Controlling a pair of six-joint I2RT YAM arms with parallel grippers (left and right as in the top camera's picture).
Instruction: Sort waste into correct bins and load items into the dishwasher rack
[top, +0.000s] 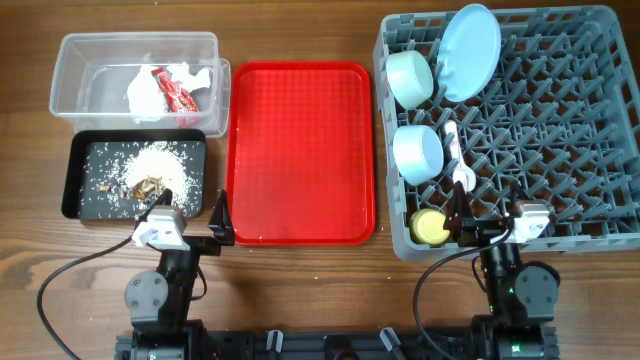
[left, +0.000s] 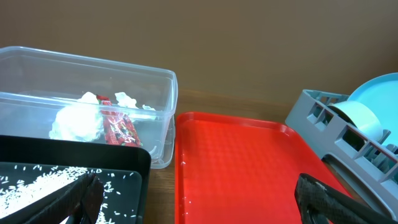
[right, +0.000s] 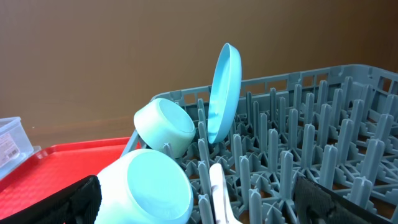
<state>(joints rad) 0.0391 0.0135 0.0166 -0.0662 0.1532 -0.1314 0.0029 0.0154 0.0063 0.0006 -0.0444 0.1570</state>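
Looks to me like the sorting is basically done, so the step in hand is just backing off cleanly.

Starting at the near edge of the tabletop: the left jaws are spread wide with nothing in them, held high by the near ends of the black tray (top: 72, 185) and the red tray (top: 300, 150). The right jaws are also wide apart and empty, right at the near wall of the dishwasher rack (top: 590, 130). They're just beside the yellow cup (top: 431, 227), which lies in the rack's near-left corner.

A bit farther in, the food scraps (top: 150, 162) are spread in the black tray. In the rack, the light blue bowl (top: 417, 152) is tipped on its side, with the spoon (top: 456, 155) lying just beside it.

Toward the far-left corner, the clear tub (top: 75, 60) holds the napkin (top: 145, 90) and the snack wrapper (top: 176, 92). Along the far edge, the mint bowl (top: 409, 78) and the plate (top: 469, 52) stand propped between the pegs.

My tips:
- Lift both wrists straight up before pulling them back.
- Watch the right side. It's close enough to bump the cup or snag the rack wall, and a knock there could rattle the plate loose.
- On the left, stay off the black tray's rim or the crumbs will scatter.
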